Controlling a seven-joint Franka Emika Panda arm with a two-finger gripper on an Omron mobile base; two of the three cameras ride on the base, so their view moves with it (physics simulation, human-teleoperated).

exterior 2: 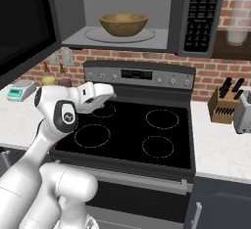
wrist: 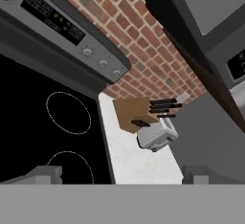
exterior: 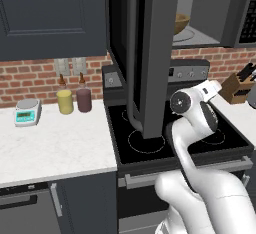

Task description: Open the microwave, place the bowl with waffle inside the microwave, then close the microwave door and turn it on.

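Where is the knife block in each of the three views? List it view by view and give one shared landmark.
Left base view: knife block at the right edge, on the counter beside the stove.
Right base view: knife block at right, left of the toaster.
Hand view: knife block at centre, above the toaster.
Shared landmark: the stove.

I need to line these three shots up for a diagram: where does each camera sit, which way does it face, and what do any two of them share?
Left base view: behind the arm's left, facing the open microwave door edge-on above the stove; white arm at lower right.
Right base view: behind the arm's right, facing the bowl inside the microwave; arm at lower left.
Hand view: on the hand, rolled, facing the knife block and toaster; fingers at the bottom.
Both base views share stove, bowl and knife block.
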